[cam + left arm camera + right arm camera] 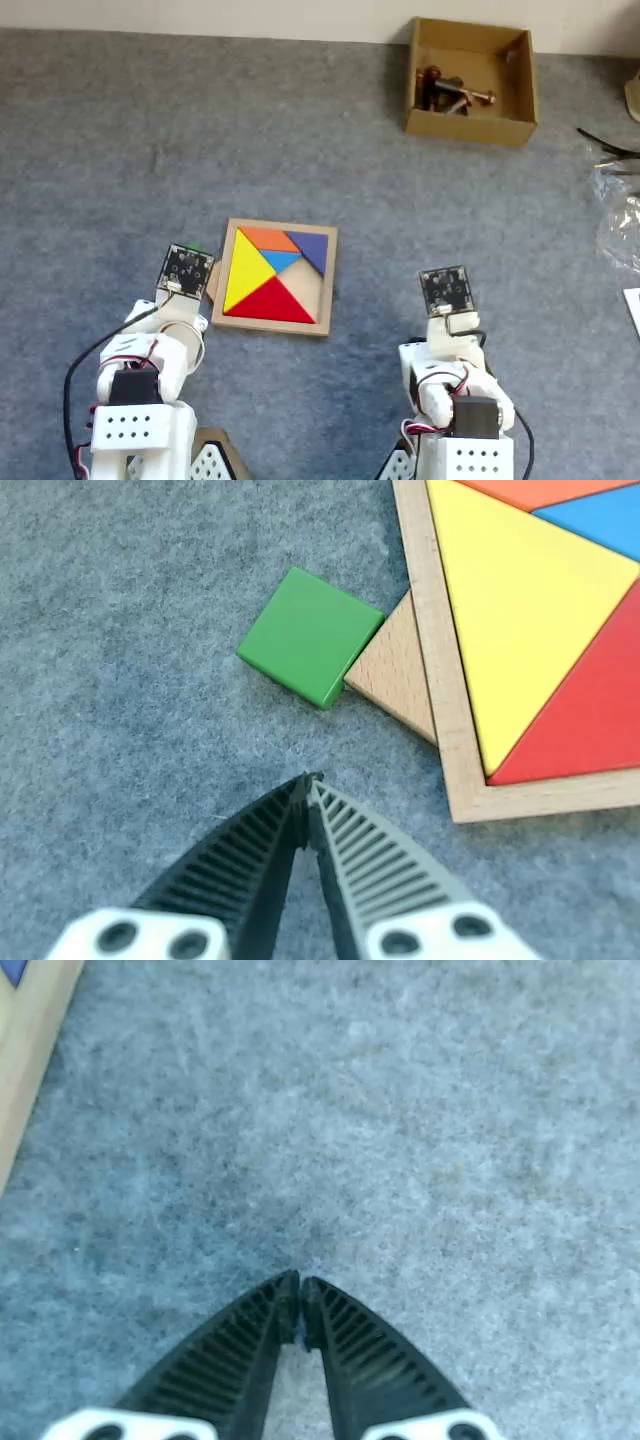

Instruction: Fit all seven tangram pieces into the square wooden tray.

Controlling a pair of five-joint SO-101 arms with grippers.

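Tangram pieces are mostly home: the yellow triangle (520, 610), red triangle (590, 710), blue piece (600, 515), orange piece (520, 488) and purple piece (314, 250) lie in the square wooden tray (428, 620), which sits on the grey mat (150, 150) between the two arms. Two pieces are outside it — the green square (312, 635) and a bare-wood triangle (395, 670), which lies against the tray's outer rim with the square touching its free side. The left gripper (305, 780) hovers near them with its jaws pressed together and nothing between them; the right gripper (300, 1282) is likewise closed and empty over bare mat, beside the tray's other side. Both loose pieces look thin, stiff and light, with smooth faces likely to slip. Lying flat, each probably wants a pinch across opposite edges — the square's two free parallel sides seem the easiest hold.
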